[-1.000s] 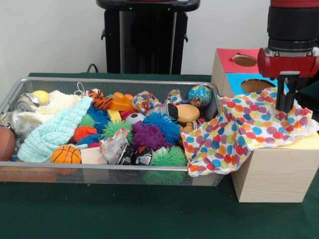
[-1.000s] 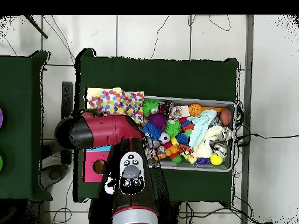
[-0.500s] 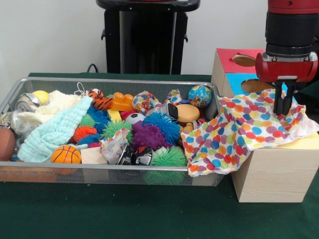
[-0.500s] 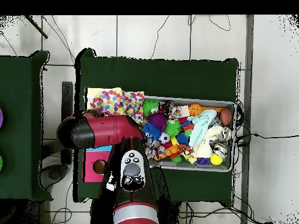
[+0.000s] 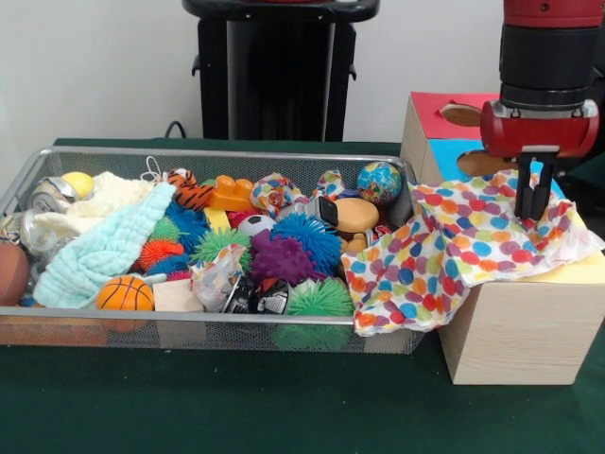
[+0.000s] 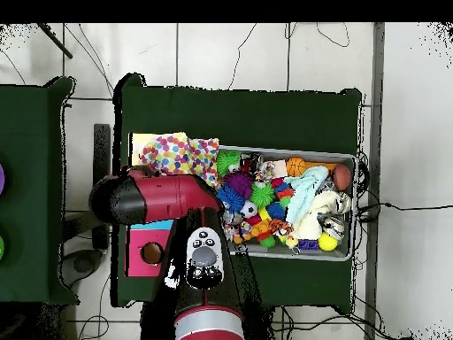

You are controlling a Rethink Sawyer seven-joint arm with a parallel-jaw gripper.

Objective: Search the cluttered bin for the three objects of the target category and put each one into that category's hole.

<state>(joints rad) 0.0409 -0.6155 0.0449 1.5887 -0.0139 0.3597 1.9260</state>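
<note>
Gripper (image 5: 530, 210) hangs over the wooden sorting box (image 5: 515, 331), black fingers narrow and nearly together, tips at the polka-dot cloth (image 5: 463, 251). Cannot tell whether they pinch the fabric or only touch it.

Cloth is draped across the box top, covering most of the yellow section (image 5: 581, 271) and part of the blue section (image 5: 454, 156). One corner spills off the box's bin side and hangs over the wire bin (image 5: 189, 331) rim.

Blue section's hole (image 5: 484, 162) sits just beside the gripper, partly visible behind the cloth edge. Red section (image 5: 437, 115) with its hole (image 5: 463, 114) lies behind it, uncovered.

Bin stands touching the box and is packed: globe ball (image 5: 379, 183) at the corner nearest the box, spiky blue ball (image 5: 307, 241), purple spiky ball (image 5: 281, 259), mini basketball (image 5: 125, 294), mint towel (image 5: 104, 251).

Overhead, the red arm (image 6: 155, 198) covers part of the box; the cloth, red section and parts of the blue and yellow sections show.
</note>
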